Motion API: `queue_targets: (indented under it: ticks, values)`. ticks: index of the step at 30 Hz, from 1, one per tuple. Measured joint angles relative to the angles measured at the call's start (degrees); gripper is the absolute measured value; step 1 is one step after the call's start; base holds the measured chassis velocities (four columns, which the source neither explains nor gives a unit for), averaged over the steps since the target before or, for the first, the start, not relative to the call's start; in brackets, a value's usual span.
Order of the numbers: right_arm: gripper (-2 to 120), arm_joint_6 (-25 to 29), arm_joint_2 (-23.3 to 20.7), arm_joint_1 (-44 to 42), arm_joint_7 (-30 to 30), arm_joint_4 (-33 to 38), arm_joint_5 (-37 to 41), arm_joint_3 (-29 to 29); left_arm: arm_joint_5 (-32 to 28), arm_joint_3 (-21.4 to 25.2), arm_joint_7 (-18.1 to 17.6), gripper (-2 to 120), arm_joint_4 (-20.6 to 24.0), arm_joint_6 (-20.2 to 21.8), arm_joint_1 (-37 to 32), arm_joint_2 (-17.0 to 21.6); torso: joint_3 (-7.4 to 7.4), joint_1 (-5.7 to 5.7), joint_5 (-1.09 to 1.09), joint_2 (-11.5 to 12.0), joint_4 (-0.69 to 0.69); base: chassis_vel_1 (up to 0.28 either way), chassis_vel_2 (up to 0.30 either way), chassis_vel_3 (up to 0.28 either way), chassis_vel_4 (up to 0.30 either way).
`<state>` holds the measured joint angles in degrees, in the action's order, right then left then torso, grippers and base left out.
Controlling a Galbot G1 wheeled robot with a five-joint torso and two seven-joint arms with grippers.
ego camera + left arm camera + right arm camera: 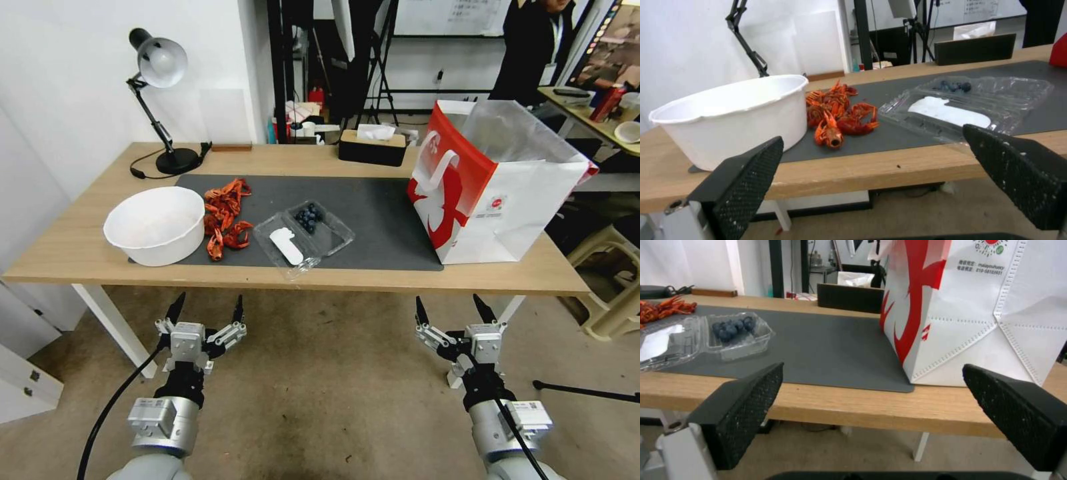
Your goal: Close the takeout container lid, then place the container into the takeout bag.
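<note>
The left tool (206, 308) hung released in front of the desk (80, 247) edge, short of the container (305, 237). The container lay open on the mat, lid (285, 248) flat beside the berry half. The bag (497, 180) stood right of the container, well apart. The right tool (452, 307) hung released too. Nothing looked done: closing and bagging both remained.

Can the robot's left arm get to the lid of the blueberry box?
Probably yes. The left gripper hangs open before the table edge, and the lid lies flat at the near edge, nothing between; the crayfish sit aside.
</note>
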<state>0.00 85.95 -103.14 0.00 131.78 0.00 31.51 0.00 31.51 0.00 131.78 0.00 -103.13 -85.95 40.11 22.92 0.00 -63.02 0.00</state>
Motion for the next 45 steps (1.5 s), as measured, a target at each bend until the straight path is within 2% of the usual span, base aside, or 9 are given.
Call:
queue_targets:
  ticks: [23,25,28,29,33,34,37,39,45]
  values:
    - [100,-1.30,0.11,0.00,-0.62,0.25,0.32,0.18,-0.51,-0.10,-0.15,100,0.03,0.35,0.10,0.09,0.00,0.00,0.00,0.00,0.00,0.000,0.000,0.000,0.000]
    - [100,-2.89,0.29,0.02,-1.44,0.64,0.71,0.48,-1.52,-0.33,-0.56,100,0.25,1.23,0.34,0.32,0.00,0.00,0.00,0.00,0.01,0.000,0.000,0.000,0.000]
    - [100,-9.33,1.04,0.09,-4.86,2.21,2.29,1.67,-7.41,-2.00,-3.07,100,1.96,6.39,2.01,1.66,0.00,-0.01,-0.01,0.00,0.00,0.000,0.000,0.000,0.000]
    - [100,-9.33,1.04,0.09,-4.86,2.21,2.29,1.67,-7.41,-2.00,-3.07,100,1.96,6.39,2.01,1.66,0.00,-0.01,-0.01,0.00,0.00,0.000,0.000,0.000,0.000]
    - [100,-15.35,1.95,0.98,-9.80,3.63,4.80,3.38,-15.82,-4.35,-6.65,100,4.37,13.78,4.27,3.61,0.00,0.00,0.00,0.00,0.00,0.000,0.000,0.000,0.000]
    - [100,-15.35,1.95,0.98,-9.80,3.63,4.80,3.38,-15.82,-4.35,-6.65,100,4.37,13.78,4.27,3.61,0.00,0.00,0.00,0.00,0.00,0.000,0.000,0.000,0.000]
    - [100,-16.65,1.88,2.48,-13.31,4.01,7.33,5.34,-22.20,-6.24,-8.96,100,5.62,18.68,6.25,5.20,0.00,0.00,0.02,0.00,0.02,0.000,0.000,0.000,0.000]
    - [100,-16.37,1.70,2.80,-13.69,3.82,7.86,5.69,-22.90,-6.57,-8.85,100,4.42,18.60,7.01,5.55,0.00,0.00,0.01,0.00,-0.02,0.000,0.000,0.000,0.000]
    - [100,-13.54,0.36,4.57,-15.16,1.90,11.14,6.71,-21.56,-6.58,-7.46,100,1.14,15.55,7.51,5.82,0.01,0.00,0.01,0.00,0.00,0.000,0.000,0.000,0.000]
